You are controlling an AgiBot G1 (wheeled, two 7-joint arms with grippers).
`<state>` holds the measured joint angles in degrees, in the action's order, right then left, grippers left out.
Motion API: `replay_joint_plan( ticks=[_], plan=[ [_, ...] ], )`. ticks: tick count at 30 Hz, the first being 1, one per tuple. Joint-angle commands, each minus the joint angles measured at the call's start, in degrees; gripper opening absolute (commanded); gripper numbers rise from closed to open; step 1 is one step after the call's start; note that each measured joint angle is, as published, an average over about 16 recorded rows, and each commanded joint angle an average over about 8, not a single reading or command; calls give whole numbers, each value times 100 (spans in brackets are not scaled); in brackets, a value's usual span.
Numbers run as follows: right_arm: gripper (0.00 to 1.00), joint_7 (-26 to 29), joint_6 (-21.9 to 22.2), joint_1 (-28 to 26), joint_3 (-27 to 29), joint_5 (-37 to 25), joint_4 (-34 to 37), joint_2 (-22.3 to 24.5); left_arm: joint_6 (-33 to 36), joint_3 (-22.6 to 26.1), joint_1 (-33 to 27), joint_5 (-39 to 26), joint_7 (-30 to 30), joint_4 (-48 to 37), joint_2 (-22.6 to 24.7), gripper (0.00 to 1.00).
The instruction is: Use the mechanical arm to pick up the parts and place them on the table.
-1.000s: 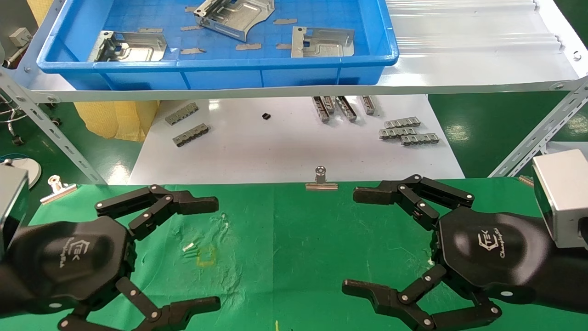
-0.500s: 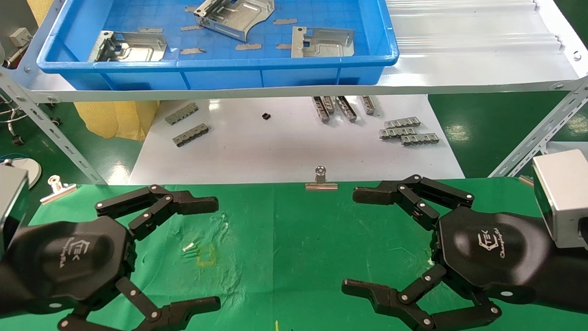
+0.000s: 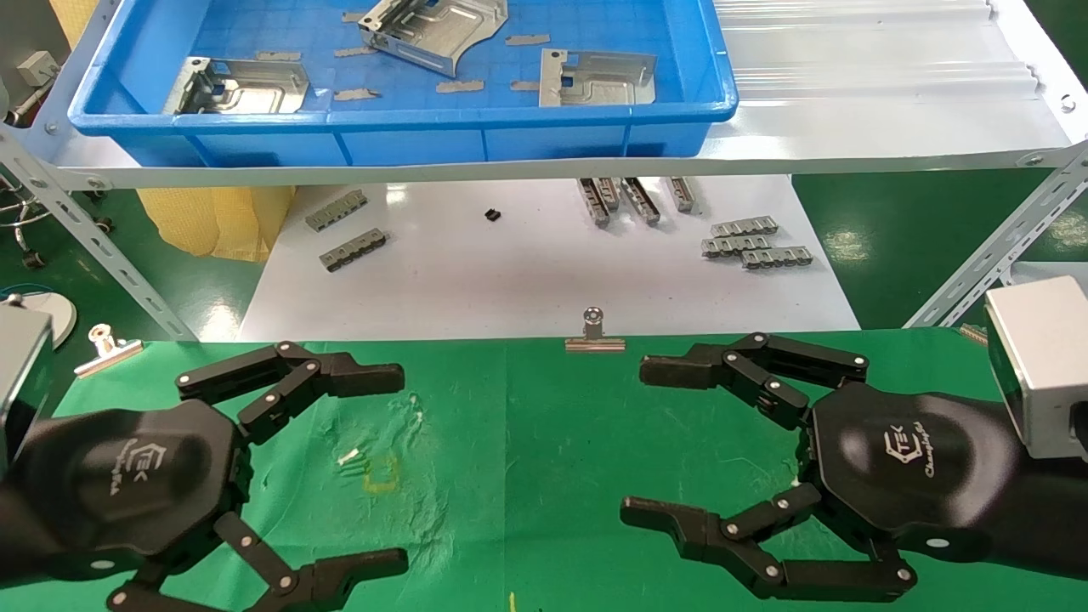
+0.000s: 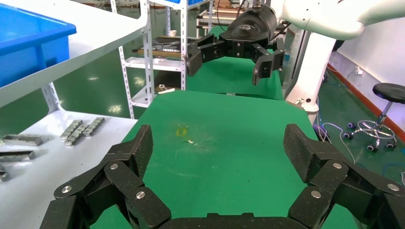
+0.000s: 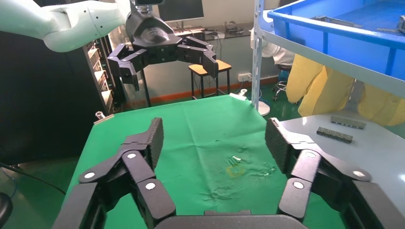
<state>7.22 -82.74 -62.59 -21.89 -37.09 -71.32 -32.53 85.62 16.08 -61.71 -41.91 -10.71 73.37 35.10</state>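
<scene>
Three silvery sheet-metal parts lie in the blue tray [image 3: 408, 127] on the raised shelf: one at the left [image 3: 238, 85], one at the back middle [image 3: 433, 30], one at the right [image 3: 599, 78]. My left gripper [image 3: 382, 467] hovers open and empty over the green table [image 3: 527, 442], near the yellow mark [image 3: 380, 473]. My right gripper [image 3: 654, 446] is open and empty over the table's right half. Each wrist view shows its own open jaws, the left gripper [image 4: 217, 143] and the right gripper [image 5: 212, 138], with bare green cloth between and the other arm beyond.
A glossy white board [image 3: 527, 272] below the shelf carries small grey notched strips [image 3: 752, 242]. Silver binder clips sit at the table's far edge, one in the middle [image 3: 595, 336] and one at the left [image 3: 106, 348]. Slanted metal shelf struts [image 3: 93, 238] flank both sides.
My right gripper's fingers have shifted slightly left and drawn a little closer together. The left arm and the parts have not moved.
</scene>
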Motion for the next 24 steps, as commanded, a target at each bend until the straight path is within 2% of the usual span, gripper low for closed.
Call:
replay_joint_plan(
  ticks=[1, 24],
  plan=[
    [0, 0, 0, 0, 0, 0, 0, 0, 0, 0, 0, 0, 0, 0, 0, 100],
    [0, 0, 0, 0, 0, 0, 0, 0, 1, -1, 2, 1, -1, 3, -1, 100]
  ],
)
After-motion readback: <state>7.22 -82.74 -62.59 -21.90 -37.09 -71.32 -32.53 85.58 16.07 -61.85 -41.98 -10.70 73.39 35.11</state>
